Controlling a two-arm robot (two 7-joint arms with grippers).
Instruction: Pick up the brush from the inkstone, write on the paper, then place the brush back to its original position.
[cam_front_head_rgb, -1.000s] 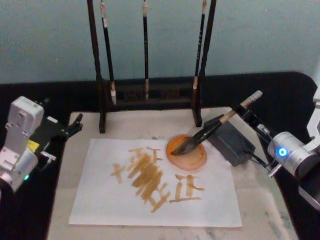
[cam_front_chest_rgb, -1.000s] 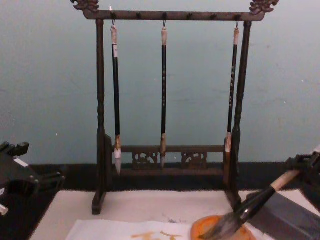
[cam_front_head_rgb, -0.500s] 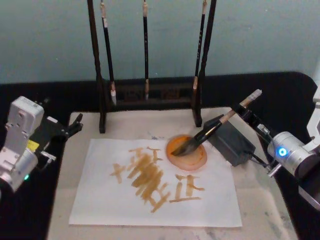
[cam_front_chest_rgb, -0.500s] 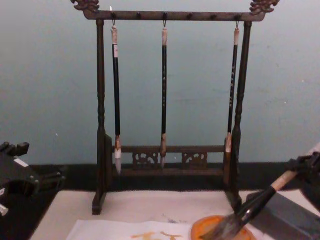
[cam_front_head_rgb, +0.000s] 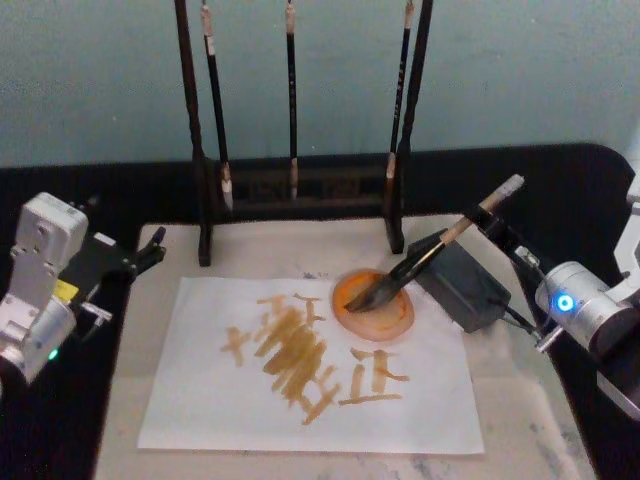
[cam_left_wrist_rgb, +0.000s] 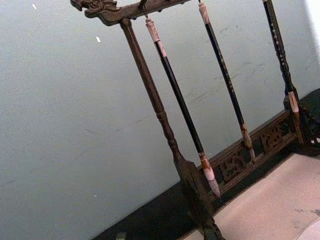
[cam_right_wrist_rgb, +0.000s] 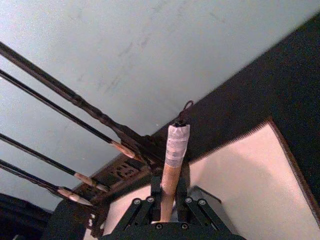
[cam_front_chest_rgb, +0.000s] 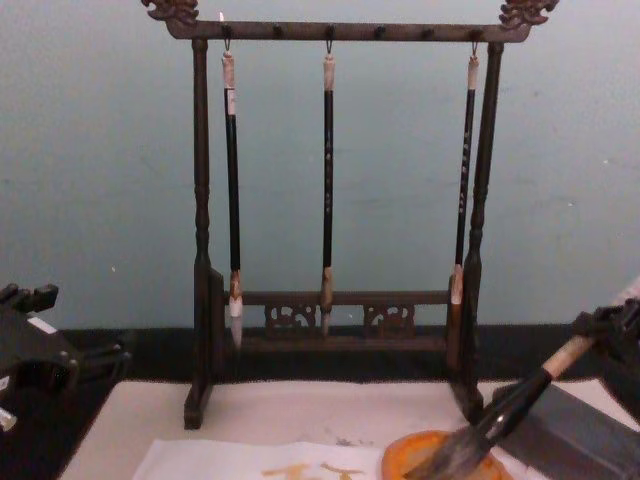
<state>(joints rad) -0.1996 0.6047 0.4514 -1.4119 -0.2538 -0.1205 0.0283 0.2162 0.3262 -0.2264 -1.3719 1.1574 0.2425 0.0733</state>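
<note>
The brush (cam_front_head_rgb: 425, 258) slants with its dark tuft down in the round orange dish (cam_front_head_rgb: 385, 318) and its black shaft over the near-left corner of the dark grey inkstone (cam_front_head_rgb: 465, 288). My right gripper (cam_front_head_rgb: 492, 222) is shut on its pale tan upper handle. In the right wrist view the fingers (cam_right_wrist_rgb: 154, 199) close on the handle (cam_right_wrist_rgb: 174, 152) from both sides. From the chest view the brush (cam_front_chest_rgb: 500, 420) leans up to the right gripper (cam_front_chest_rgb: 612, 330). The white paper (cam_front_head_rgb: 200, 400) with orange-yellow strokes lies in front. My left gripper (cam_front_head_rgb: 140, 255) is parked at the mat's left edge.
A dark wooden brush rack (cam_front_head_rgb: 300, 190) stands behind the paper with three thin brushes (cam_front_chest_rgb: 327, 180) hanging from it. The beige mat (cam_front_head_rgb: 520, 420) lies under everything on a black table. The rack's right post (cam_front_head_rgb: 400, 150) rises just behind the orange dish.
The brush and my right gripper have shifted very slightly upward, with the tuft staying in the orange dish. The left arm has not moved.
</note>
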